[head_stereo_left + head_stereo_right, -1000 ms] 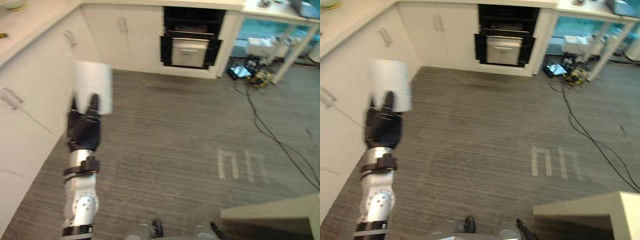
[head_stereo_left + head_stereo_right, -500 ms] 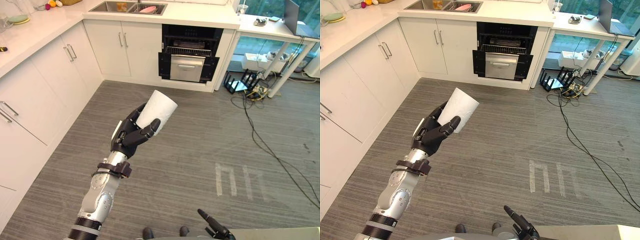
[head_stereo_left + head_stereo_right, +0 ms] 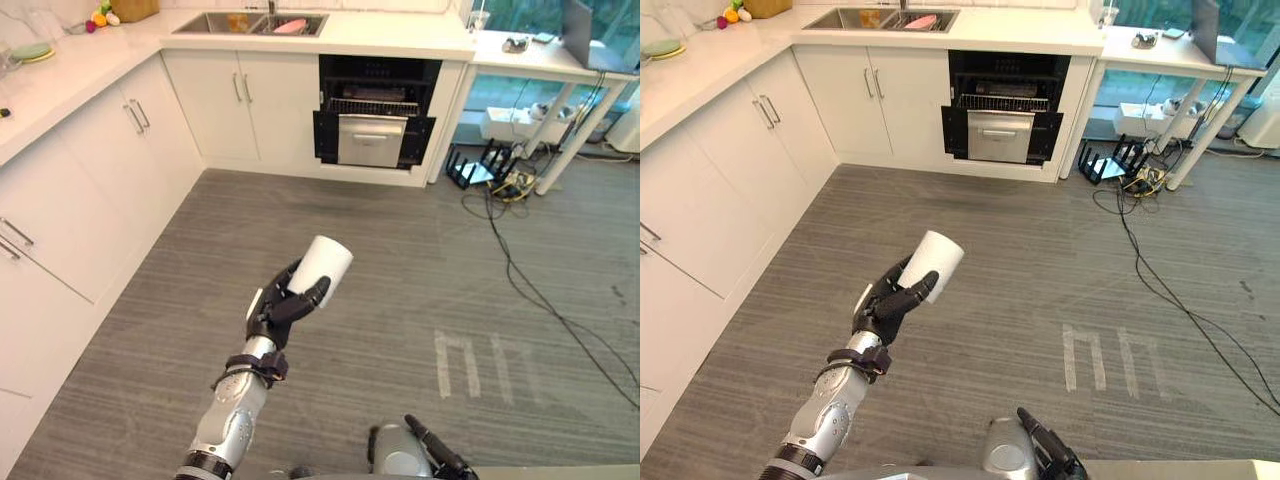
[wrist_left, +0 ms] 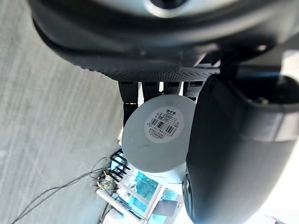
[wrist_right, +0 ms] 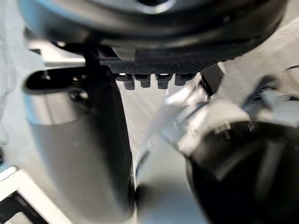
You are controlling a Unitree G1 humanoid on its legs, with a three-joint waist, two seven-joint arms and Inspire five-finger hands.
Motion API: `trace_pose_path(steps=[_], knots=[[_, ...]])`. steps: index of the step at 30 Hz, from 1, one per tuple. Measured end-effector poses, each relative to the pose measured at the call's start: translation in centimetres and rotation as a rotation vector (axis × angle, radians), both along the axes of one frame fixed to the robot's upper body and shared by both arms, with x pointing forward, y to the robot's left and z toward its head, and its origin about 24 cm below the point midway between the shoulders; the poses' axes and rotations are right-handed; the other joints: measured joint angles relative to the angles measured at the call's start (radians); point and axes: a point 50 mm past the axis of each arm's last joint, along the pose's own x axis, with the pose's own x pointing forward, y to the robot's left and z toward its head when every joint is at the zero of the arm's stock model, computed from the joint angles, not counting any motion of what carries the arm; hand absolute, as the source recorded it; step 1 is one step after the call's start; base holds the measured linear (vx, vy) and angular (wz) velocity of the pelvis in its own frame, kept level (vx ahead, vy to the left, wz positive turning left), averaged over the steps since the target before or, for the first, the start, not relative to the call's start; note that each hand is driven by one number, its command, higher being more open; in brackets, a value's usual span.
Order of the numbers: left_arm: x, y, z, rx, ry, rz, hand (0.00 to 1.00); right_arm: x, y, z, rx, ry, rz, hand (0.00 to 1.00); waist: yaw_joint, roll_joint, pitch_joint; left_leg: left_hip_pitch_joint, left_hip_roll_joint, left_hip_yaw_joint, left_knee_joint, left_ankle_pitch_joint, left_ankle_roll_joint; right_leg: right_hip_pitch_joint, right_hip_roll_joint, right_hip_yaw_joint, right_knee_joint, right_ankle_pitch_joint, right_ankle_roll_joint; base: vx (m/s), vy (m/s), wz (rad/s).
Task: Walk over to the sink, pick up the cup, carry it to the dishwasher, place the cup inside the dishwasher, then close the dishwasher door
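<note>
Closest in, the right hand [image 3: 1045,455] sits low at the bottom edge, idle, cant tell how open it is. The left hand [image 3: 285,305] is out front w/ fingers + thumb wrapped round the lower part of the cup [image 3: 322,265], holding it in the air over the floor [image 3: 420,260], well short of the dishwasher [image 3: 375,120]. Worries imo: the cup is tilted and gripped low down only, so a jolt while walking could let it pivot or slip out. Squeeze harder and a thin wall prob buckles. The rack opening also looks low, so the rim could clip the rack going in. Cup is white, smooth, tapered, wider at the mouth, flat round base w/ a barcode sticker. Paper or light plastic, cant say which. Floor is matte grey wood-grain plank. Dishwasher stands open, black w/ a wire rack and silvery panel, set among smooth white cabinets [image 3: 100,170]. Steel sink [image 3: 250,22] is sunk in the white tabletop [image 3: 400,38] behind.
</note>
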Motion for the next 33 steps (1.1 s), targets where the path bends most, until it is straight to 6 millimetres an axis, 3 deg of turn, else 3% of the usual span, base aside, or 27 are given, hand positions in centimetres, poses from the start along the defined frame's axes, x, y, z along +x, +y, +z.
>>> trace_pose_path(steps=[1,3,5,7,8,10,11,12,13,14,15,16,17,18,20,21,22,23,24,25,26,27,28,29,30,32,33], knots=[[0.4,-0.1,0.4,0.006,-0.017,-0.008,0.00,-0.2,0.1,-0.1,-0.006,0.014,-0.007,1.00,0.000,-0.006,0.001,0.002,0.004,-0.030,-0.001,-0.006,-0.006,-0.006,0.014,0.018,-0.180,0.059,0.034,0.27,-0.108,0.73],[0.8,0.1,0.7,0.008,-0.029,0.002,0.00,-0.5,0.0,-0.1,-0.019,0.037,-0.017,1.00,0.004,-0.020,-0.003,0.016,-0.001,-0.061,0.009,-0.036,-0.027,0.005,0.013,0.028,-0.444,0.172,0.056,0.29,-0.166,0.54],[0.9,0.7,0.6,0.002,-0.021,0.026,0.00,-1.1,-0.2,-0.2,-0.035,0.064,-0.025,1.00,0.004,-0.021,0.006,0.051,0.000,-0.089,0.034,-0.088,-0.054,0.023,0.006,0.040,-0.469,0.284,0.091,0.40,-0.270,0.45],[0.8,0.9,0.5,-0.003,-0.016,0.038,0.00,-1.3,-0.4,-0.1,-0.050,0.069,-0.037,1.00,0.004,0.004,-0.001,0.082,0.028,-0.113,0.035,-0.124,-0.068,-0.007,0.025,0.046,-0.337,0.283,0.083,0.51,-0.310,0.42],[0.7,0.7,0.4,-0.006,-0.015,0.030,0.00,-1.2,-0.6,0.0,-0.058,0.064,-0.051,1.00,0.010,0.024,-0.013,0.111,0.057,-0.126,0.020,-0.148,-0.065,-0.030,0.049,0.032,-0.233,0.215,0.026,0.37,-0.210,0.27],[0.6,0.5,0.3,-0.008,-0.013,0.026,0.00,-0.8,-0.7,0.1,-0.078,0.064,-0.046,1.00,0.021,0.030,-0.026,0.127,0.081,-0.122,0.042,-0.130,-0.079,-0.031,0.058,0.012,-0.168,0.136,0.010,0.44,-0.216,0.20],[0.4,0.3,0.2,-0.011,-0.007,0.025,0.00,-0.9,-0.7,0.1,-0.082,0.067,-0.045,1.00,0.021,0.025,-0.034,0.118,0.080,-0.119,0.070,-0.112,-0.082,-0.026,0.053,0.005,-0.159,0.126,0.013,0.51,-0.253,0.28],[0.1,0.0,-0.1,-0.014,0.006,0.017,0.00,-1.2,-0.9,0.1,-0.087,0.072,-0.062,1.00,0.018,0.023,-0.049,0.086,0.079,-0.116,0.154,-0.078,-0.125,-0.001,0.041,-0.010,-0.161,0.108,-0.001,0.42,-0.226,0.35],[0.0,-0.5,-0.2,-0.014,0.007,0.005,0.00,-1.5,-1.2,0.1,-0.096,0.081,-0.078,1.00,0.018,0.026,-0.051,0.043,0.085,-0.107,0.275,-0.034,-0.198,0.043,0.038,-0.021,-0.184,0.089,-0.003,0.42,-0.222,0.34],[0.0,-0.7,-0.2,-0.017,0.006,0.005,0.00,-1.6,-1.3,0.1,-0.105,0.088,-0.069,1.00,0.020,0.031,-0.054,0.010,0.094,-0.098,0.355,-0.008,-0.230,0.066,0.040,-0.025,-0.204,0.085,-0.006,0.42,-0.199,0.21],[0.0,-0.8,-0.1,-0.022,0.006,0.016,0.00,-1.7,-1.5,0.1,-0.126,0.099,-0.036,1.00,0.025,0.049,-0.060,-0.076,0.134,-0.067,0.542,0.074,-0.263,0.126,0.054,-0.030,-0.264,0.082,-0.012,0.42,-0.127,0.07],[0.0,-0.8,-0.1,-0.024,0.006,0.031,0.00,-1.6,-1.6,0.2,-0.148,0.102,0.001,1.00,0.031,0.059,-0.051,-0.158,0.196,-0.035,0.749,0.123,-0.236,0.211,0.084,-0.037,-0.333,0.079,-0.024,0.48,-0.120,0.01],[0.1,-0.8,0.0,-0.025,0.004,0.035,0.00,-1.7,-1.7,0.2,-0.158,0.103,0.015,1.00,0.037,0.066,-0.048,-0.193,0.225,-0.014,0.844,0.097,-0.200,0.250,0.097,-0.037,-0.358,0.077,-0.028,0.40,-0.074,-0.12],[0.1,-0.5,0.1,-0.027,0.005,0.043,0.00,-1.6,-1.9,0.3,-0.177,0.093,0.020,1.00,0.048,0.064,-0.045,-0.249,0.260,0.027,0.949,0.048,-0.142,0.325,0.105,-0.035,-0.402,0.075,-0.030,0.47,-0.099,-0.26],[0.1,0.0,0.5,-0.032,-0.010,0.064,0.00,-0.3,-2.6,0.8,-0.218,0.030,0.028,1.00,0.059,0.061,-0.042,-0.316,0.288,0.128,0.930,-0.003,-0.090,0.409,0.095,-0.012,-0.466,0.078,-0.025,0.44,-0.047,-0.44],[0.1,0.2,1.1,-0.034,-0.038,0.068,0.00,1.4,-3.0,1.5,-0.251,-0.043,0.035,1.00,0.074,0.059,-0.041,-0.351,0.285,0.198,0.823,-0.021,-0.068,0.430,0.072,0.010,-0.484,0.078,-0.023,0.32,0.038,-0.56],[0.1,0.3,1.6,-0.030,-0.058,0.068,0.00,2.7,-3.3,2.1,-0.271,-0.105,0.036,1.00,0.079,0.054,-0.038,-0.370,0.263,0.236,0.706,-0.021,-0.068,0.437,0.048,0.022,-0.488,0.078,-0.023,0.48,0.116,-0.56],[0.1,0.1,2.2,-0.029,-0.086,0.060,0.00,5.1,-3.5,3.3,-0.315,-0.212,0.059,1.00,0.080,0.044,-0.031,-0.392,0.205,0.255,0.457,-0.004,-0.086,0.449,0.006,0.027,-0.487,0.077,-0.021,0.39,0.129,-0.34],[0.1,0.0,2.4,-0.030,-0.096,0.058,0.00,5.9,-3.6,3.8,-0.329,-0.253,0.062,1.00,0.082,0.042,-0.030,-0.394,0.181,0.253,0.345,0.024,-0.095,0.453,-0.008,0.029,-0.486,0.076,-0.019,0.46,0.195,-0.34],[-0.2,-0.1,2.8,-0.032,-0.112,0.058,0.00,7.0,-3.7,4.7,-0.358,-0.323,0.071,1.00,0.086,0.046,-0.032,-0.387,0.146,0.234,0.110,0.107,-0.122,0.462,-0.021,0.031,-0.484,0.066,0.010,0.31,0.170,-0.30],[-0.3,-0.1,3.0,-0.033,-0.121,0.058,0.00,7.5,-3.8,5.1,-0.374,-0.354,0.077,1.00,0.090,0.053,-0.033,-0.381,0.141,0.225,0.018,0.148,-0.141,0.471,-0.020,0.034,-0.483,0.053,0.031,0.40,0.246,-0.38],[-0.4,-0.1,3.2,-0.041,-0.137,0.061,0.00,8.0,-4.0,5.7,-0.396,-0.398,0.084,1.00,0.094,0.078,-0.037,-0.376,0.158,0.213,-0.062,0.175,-0.142,0.506,-0.001,0.037,-0.482,0.008,0.094,0.35,0.239,-0.30],[-0.4,0.1,3.2,-0.034,-0.143,0.065,0.00,8.1,-3.7,5.7,-0.390,-0.408,0.082,1.00,0.097,0.075,-0.035,-0.371,0.161,0.214,-0.039,0.271,-0.097,0.531,-0.012,0.040,-0.479,-0.022,0.108,0.49,0.364,-0.34],[-0.5,0.7,2.9,-0.024,-0.133,0.080,0.00,8.6,-2.9,5.7,-0.373,-0.429,0.082,1.00,0.101,0.047,-0.024,-0.369,0.153,0.223,0.039,0.328,-0.041,0.557,-0.048,0.039,-0.465,-0.042,0.121,0.37,0.299,-0.21],[-0.6,0.9,2.8,-0.019,-0.130,0.088,0.00,8.6,-2.7,5.7,-0.370,-0.439,0.081,1.00,0.102,0.044,-0.022,-0.375,0.146,0.217,0.068,0.322,-0.034,0.557,-0.056,0.041,-0.452,-0.042,0.120,0.41,0.301,-0.07],[-1.2,1.5,2.5,-0.011,-0.122,0.106,0.00,8.2,-2.5,5.6,-0.366,-0.442,0.080,1.00,0.105,0.028,-0.016,-0.401,0.093,0.184,0.223,0.187,-0.017,0.552,-0.114,0.050,-0.349,-0.033,0.113,0.39,0.259,0.13],[-1.3,1.6,2.4,-0.012,-0.121,0.109,0.00,8.0,-2.5,5.6,-0.367,-0.441,0.079,1.00,0.103,0.026,-0.017,-0.404,0.084,0.184,0.251,0.161,-0.015,0.550,-0.126,0.049,-0.319,-0.032,0.114,0.36,0.224,0.15]])
